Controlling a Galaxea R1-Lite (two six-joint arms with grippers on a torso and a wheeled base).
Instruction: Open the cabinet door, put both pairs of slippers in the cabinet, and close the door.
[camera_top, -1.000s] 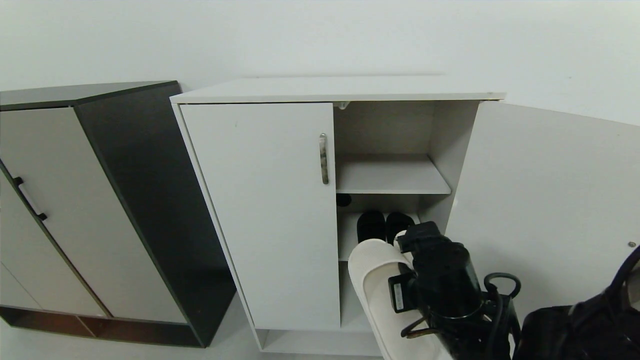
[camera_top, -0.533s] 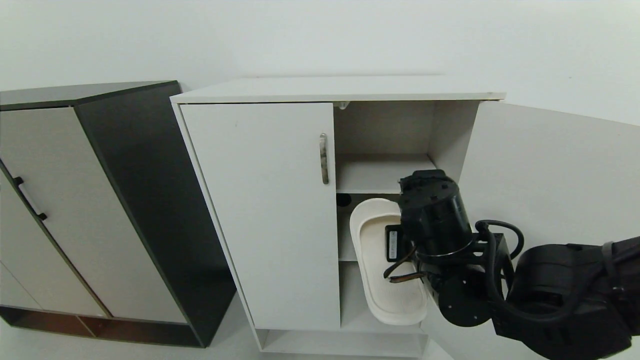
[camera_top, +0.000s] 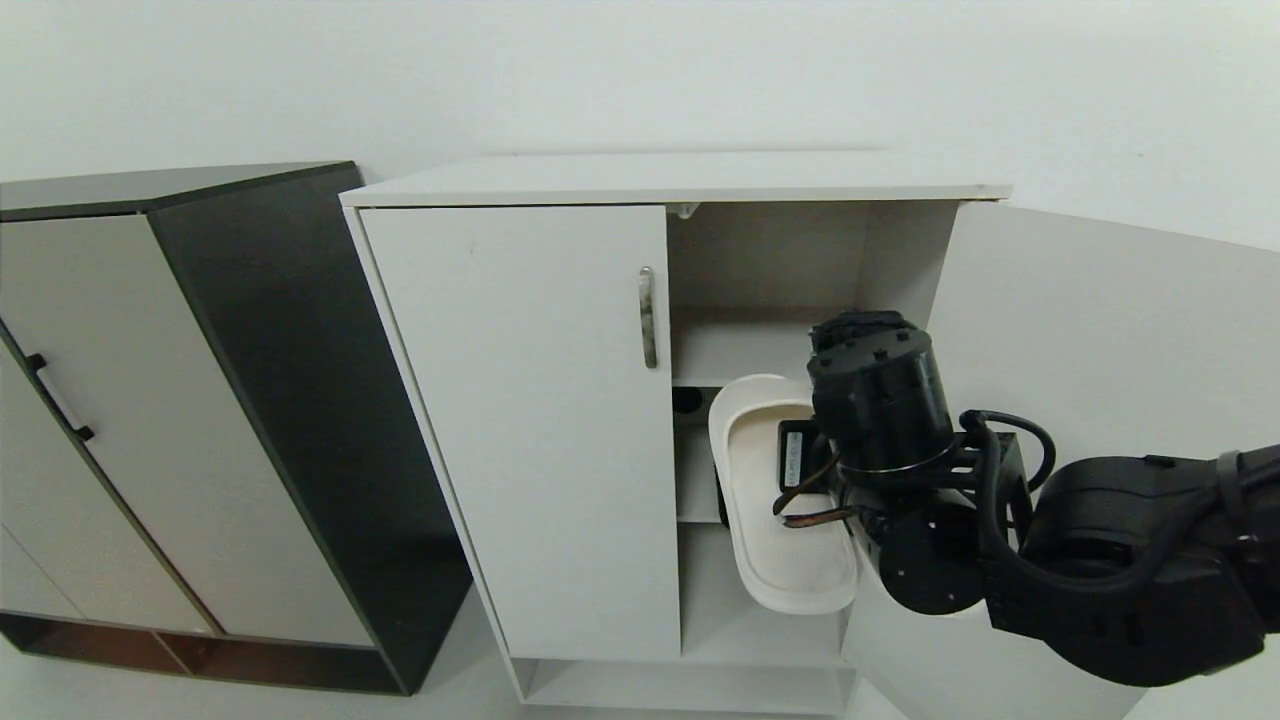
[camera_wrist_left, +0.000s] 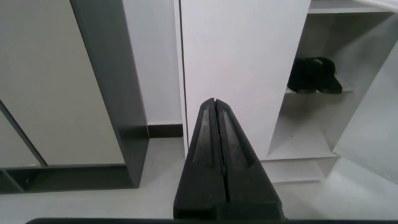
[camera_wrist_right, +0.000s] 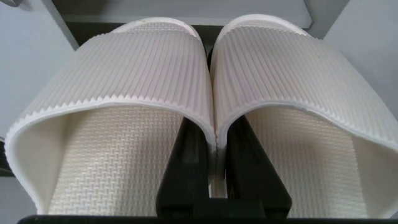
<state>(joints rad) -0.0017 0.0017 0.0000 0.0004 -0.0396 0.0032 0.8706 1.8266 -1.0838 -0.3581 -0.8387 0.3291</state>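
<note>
White cabinet: two black slippers; right pincer grips two cream slippers.

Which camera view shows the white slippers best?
The right wrist view: both white slippers sit side by side, with the right hand shut on their inner walls. The head view gives one of them, partly behind the arm.

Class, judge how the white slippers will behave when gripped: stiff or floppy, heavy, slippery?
Probably fairly stiff: the white slippers hold their arched shape in the right gripper. Likely light: one pinch carries both. Their ribbing probably resists slipping.
</note>
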